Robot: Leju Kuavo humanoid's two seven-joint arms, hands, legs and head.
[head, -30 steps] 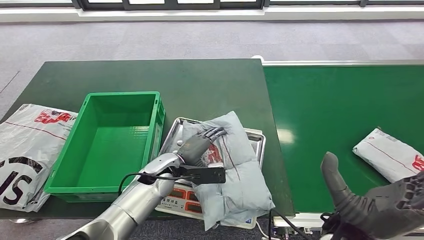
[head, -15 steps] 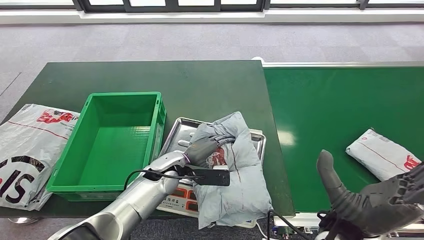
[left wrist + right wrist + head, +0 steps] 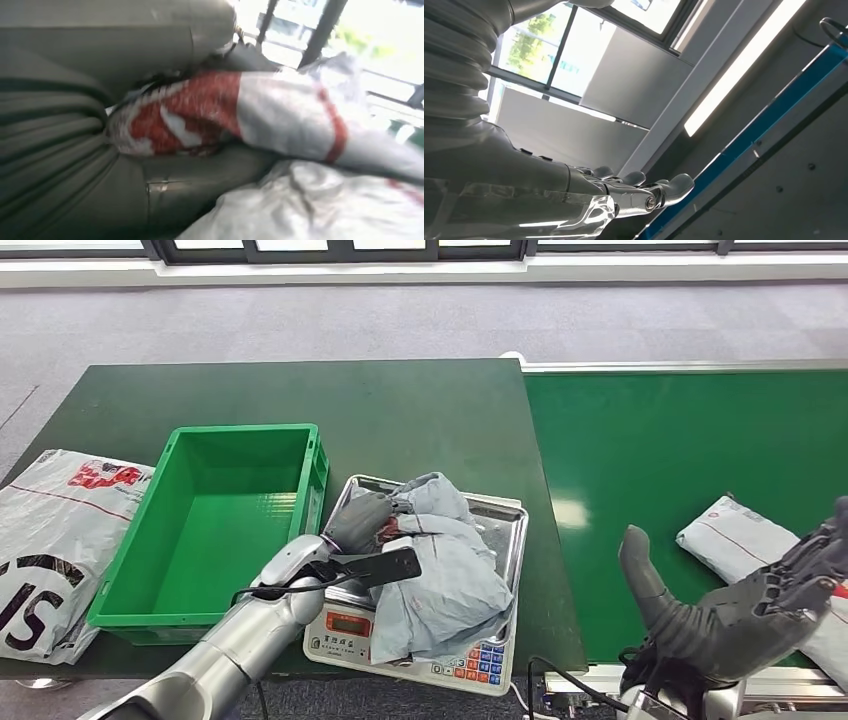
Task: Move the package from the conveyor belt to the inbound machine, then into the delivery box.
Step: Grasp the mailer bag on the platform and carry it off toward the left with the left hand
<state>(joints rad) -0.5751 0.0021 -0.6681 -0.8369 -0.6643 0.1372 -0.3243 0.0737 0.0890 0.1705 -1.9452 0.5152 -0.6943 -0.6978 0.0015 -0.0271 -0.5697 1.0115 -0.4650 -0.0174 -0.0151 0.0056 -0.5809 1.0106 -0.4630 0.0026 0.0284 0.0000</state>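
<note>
Bunched and dragged leftward on the steel-trayed scale [image 3: 505, 530], the crumpled grey plastic package [image 3: 445, 565] is gripped by the left hand [image 3: 358, 522], the green plastic crate [image 3: 170, 585] unreached.

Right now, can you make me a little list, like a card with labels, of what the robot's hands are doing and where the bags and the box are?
left hand: the left hand grips the crumpled grey plastic package
package place: on the silver tray of the weighing scale
right hand: the right hand is open and holds nothing, raised near the conveyor
conveyor: a white plastic parcel with red print lies on the green conveyor belt
box: the green plastic crate stands left of the scale, nothing inside
table edge: a big white printed bag lies left of the crate
</note>
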